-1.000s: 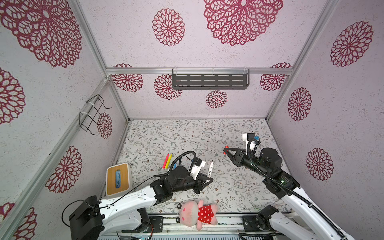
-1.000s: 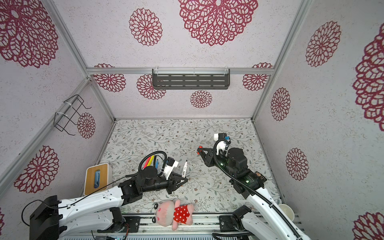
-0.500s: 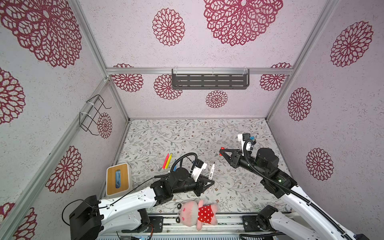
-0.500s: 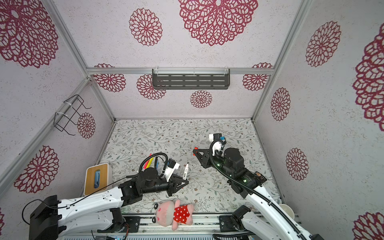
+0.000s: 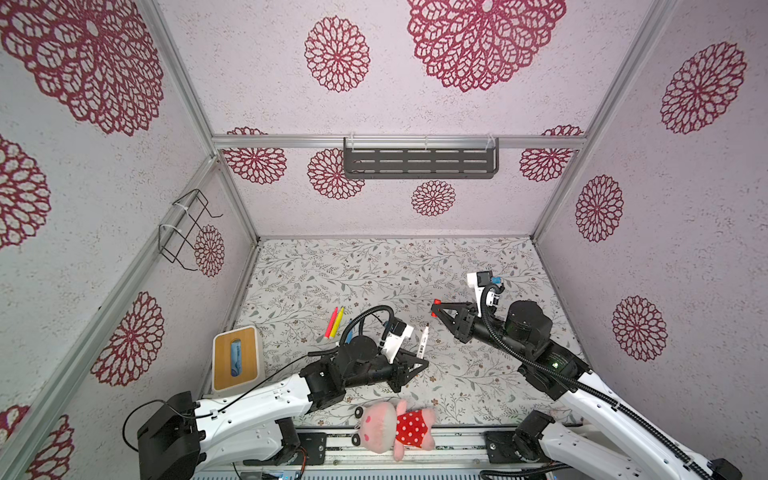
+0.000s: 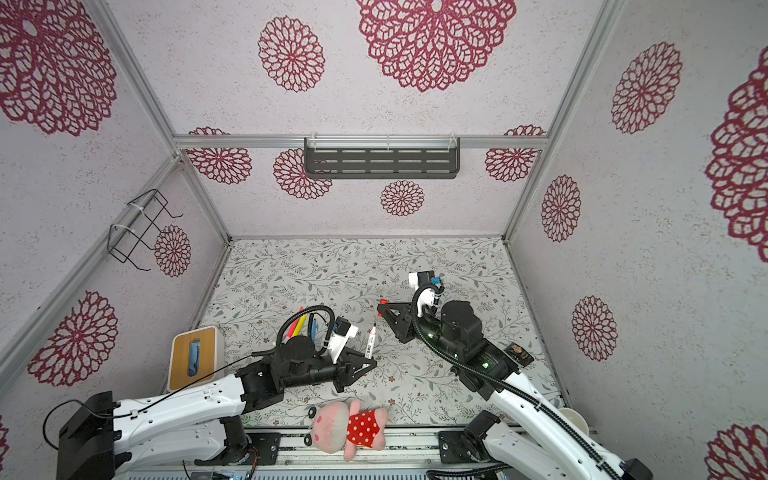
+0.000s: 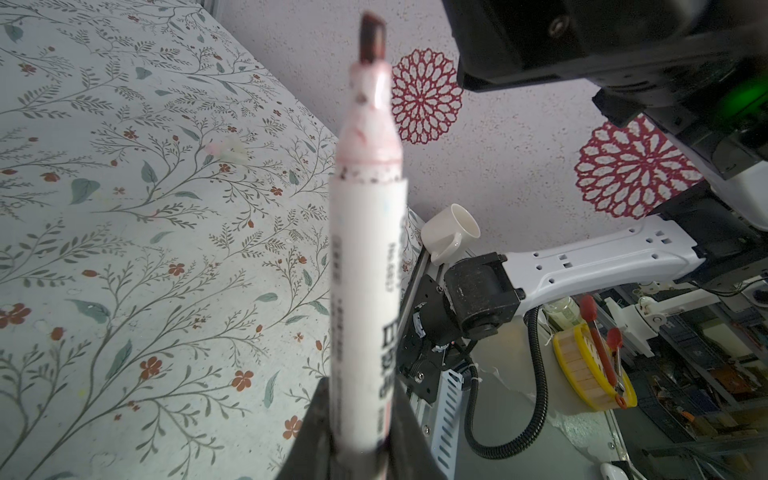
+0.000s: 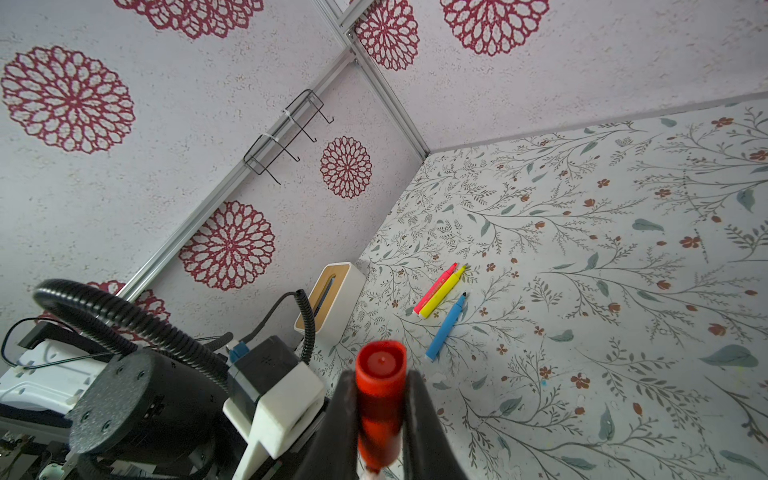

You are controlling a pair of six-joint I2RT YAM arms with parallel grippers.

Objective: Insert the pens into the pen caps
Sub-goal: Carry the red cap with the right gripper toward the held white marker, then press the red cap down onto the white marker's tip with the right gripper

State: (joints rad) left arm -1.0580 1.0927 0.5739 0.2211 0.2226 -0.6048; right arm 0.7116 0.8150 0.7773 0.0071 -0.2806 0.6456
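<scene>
The right jaws, clamped on the red cap (image 5: 436,302), have swung closer to the white pen (image 5: 423,341) gripped by the left jaws. Cap and nib are near but apart, so aligning likely comes next.

Tissue box (image 5: 237,359) left of pens (image 5: 337,322)

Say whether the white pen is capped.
Uncapped: the white pen in the left gripper shows a bare tip; the right gripper holds the red cap.
</scene>
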